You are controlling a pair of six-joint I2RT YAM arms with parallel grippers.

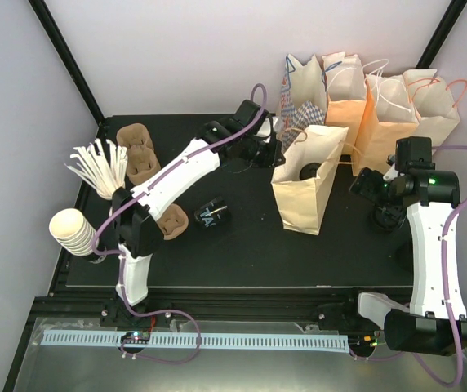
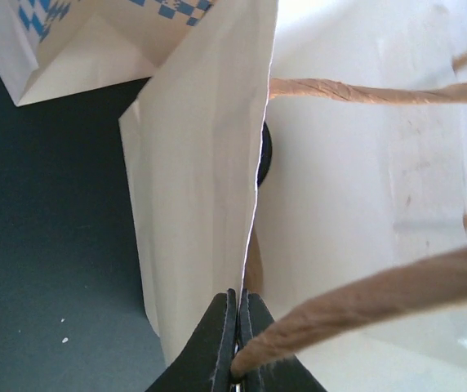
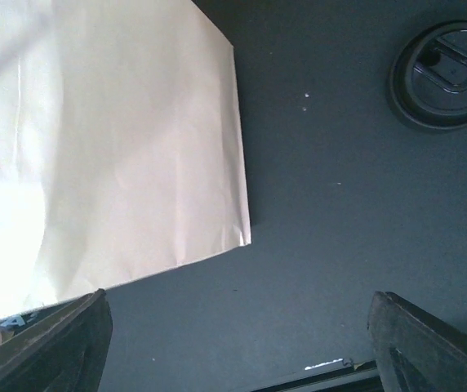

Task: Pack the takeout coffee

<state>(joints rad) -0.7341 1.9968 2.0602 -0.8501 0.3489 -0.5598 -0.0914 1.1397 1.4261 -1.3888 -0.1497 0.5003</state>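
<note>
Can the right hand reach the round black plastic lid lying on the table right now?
Probably yes: the open, empty right hand hovers near the round black plastic lid, which lies flat on bare dark tabletop, apart from the cream paper bag.

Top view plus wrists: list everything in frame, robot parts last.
open paper bag: 1, tan, mid-table
takeout coffee: 1, black lid showing, in that bag
back bags: 4+, tan, one blue-checked, rear right
loose lid: 1, black, right of bag
black cup: 1, on its side, left of bag
cream cups: 1 stack, left edge
white sticks: 1 bunch, left
cup carriers: 2 spots, brown, left
left end effector: 1, shut on bag rim
right end effector: 1, open, over mat
</note>
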